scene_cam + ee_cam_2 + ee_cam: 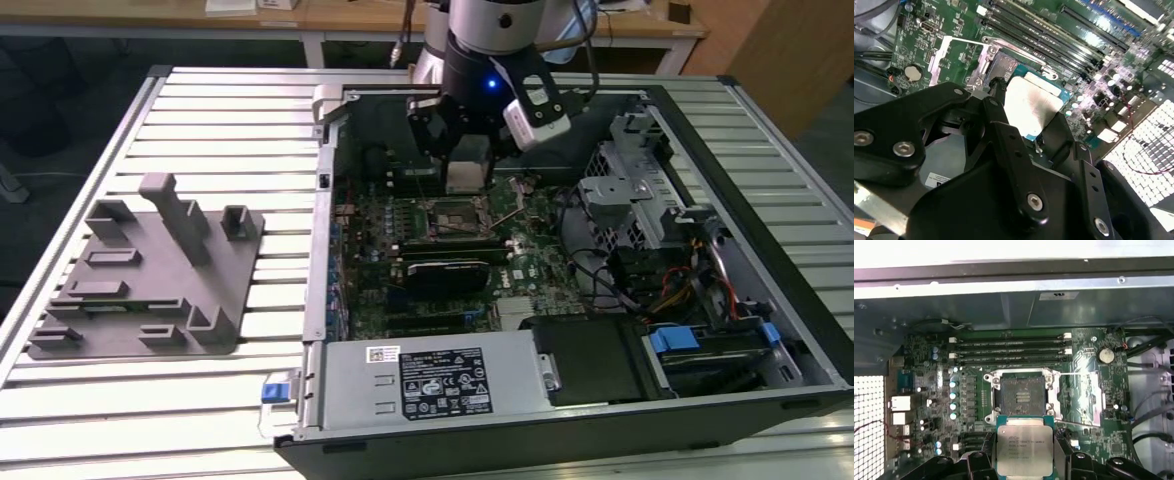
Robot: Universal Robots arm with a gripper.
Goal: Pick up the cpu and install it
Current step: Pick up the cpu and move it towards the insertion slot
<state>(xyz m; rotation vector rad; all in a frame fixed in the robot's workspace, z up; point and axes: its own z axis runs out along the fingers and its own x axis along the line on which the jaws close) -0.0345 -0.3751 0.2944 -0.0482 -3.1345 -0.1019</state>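
Hanging over the open case [561,432], the claw [462,168] is closed on the cpu [1024,449], with its 2 fingers [977,465] pressed to opposite edges. In the first wrist view the cpu shows its silver top, held in the air just short of the bare socket [1023,396] on the motherboard [929,385]. The socket's metal frame [1081,400] lies flipped open beside it. A grey tray [134,300] rests on the bench [200,120], well apart.

Lab or workshop: slatted aluminium worktable [200,120], opened computer case [561,440], grey fixture tray [134,300], wooden desks [360,18] behind.
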